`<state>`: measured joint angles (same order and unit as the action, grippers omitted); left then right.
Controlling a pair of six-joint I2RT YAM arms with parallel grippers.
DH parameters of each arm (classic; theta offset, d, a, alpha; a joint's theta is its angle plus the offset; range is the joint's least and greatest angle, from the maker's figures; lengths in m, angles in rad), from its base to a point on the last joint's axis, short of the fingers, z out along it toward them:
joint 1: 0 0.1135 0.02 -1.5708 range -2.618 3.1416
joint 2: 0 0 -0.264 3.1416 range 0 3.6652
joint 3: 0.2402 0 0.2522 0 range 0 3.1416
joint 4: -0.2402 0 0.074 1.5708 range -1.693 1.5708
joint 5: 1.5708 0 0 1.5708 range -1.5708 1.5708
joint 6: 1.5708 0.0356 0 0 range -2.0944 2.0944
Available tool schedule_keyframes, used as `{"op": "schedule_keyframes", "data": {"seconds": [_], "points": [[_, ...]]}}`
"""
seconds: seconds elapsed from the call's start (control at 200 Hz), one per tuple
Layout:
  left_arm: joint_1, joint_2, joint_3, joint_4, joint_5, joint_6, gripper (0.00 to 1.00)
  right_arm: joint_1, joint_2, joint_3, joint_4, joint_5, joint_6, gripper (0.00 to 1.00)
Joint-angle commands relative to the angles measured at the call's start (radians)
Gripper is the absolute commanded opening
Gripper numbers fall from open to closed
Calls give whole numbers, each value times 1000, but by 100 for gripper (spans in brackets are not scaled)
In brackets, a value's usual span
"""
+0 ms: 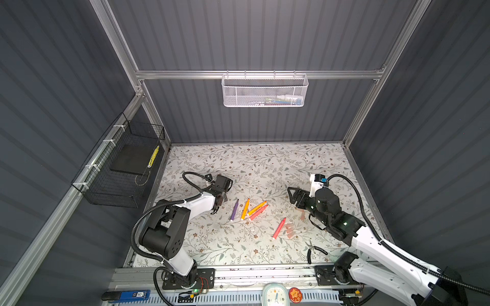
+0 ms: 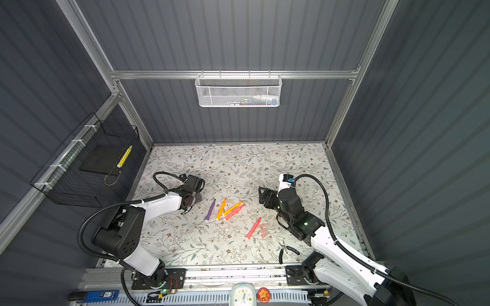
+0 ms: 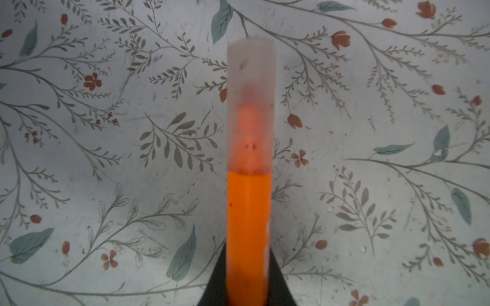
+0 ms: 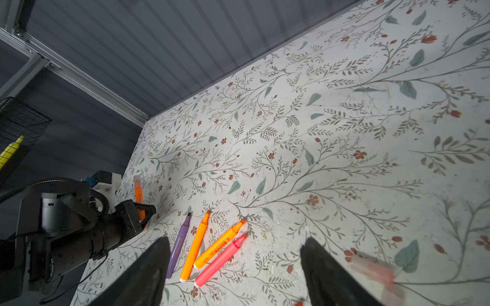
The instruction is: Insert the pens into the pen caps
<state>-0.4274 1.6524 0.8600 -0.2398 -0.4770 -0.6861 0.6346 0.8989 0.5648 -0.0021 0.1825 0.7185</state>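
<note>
On tbl [image 1: 265, 164] — 5 loose pens [image 1: 245, 209]

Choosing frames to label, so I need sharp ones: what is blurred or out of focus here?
Left wrist view: the held orange pen and its cap are soft, the tablecloth sharp. Right wrist view: a loose cap is smeared. Both top views: fairly sharp.
</note>
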Motion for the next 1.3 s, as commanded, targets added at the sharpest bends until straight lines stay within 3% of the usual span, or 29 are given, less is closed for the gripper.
{"op": "schedule_keyframes", "data": {"seconds": [0.0,0.07,0.385,0.57,0.78,0.91,1.015,1.166,1.291], "points": [[15,35,43,-59,25,-34,0,-4,6,11,-20,1,-16,81],[18,46,52,-64,32,-34,0,-4,10,12,-19,-5,-14,81],[19,58,58,-45,85,-14,30,-4,17,10,-16,-5,-12,82],[19,35,48,-27,104,5,40,-4,18,9,-15,-6,-11,82],[18,-134,-35,59,99,65,48,-5,17,10,-15,-5,-11,82],[5,-247,-100,154,150,124,51,-4,18,8,-13,-13,-5,82],[-46,-291,-122,217,174,182,51,-4,20,7,-12,-17,-2,82],[-203,-291,-99,273,126,300,51,-4,16,7,-13,-15,-3,82],[-284,-271,-88,327,179,380,50,-4,12,4,-13,-7,-5,82]]}}
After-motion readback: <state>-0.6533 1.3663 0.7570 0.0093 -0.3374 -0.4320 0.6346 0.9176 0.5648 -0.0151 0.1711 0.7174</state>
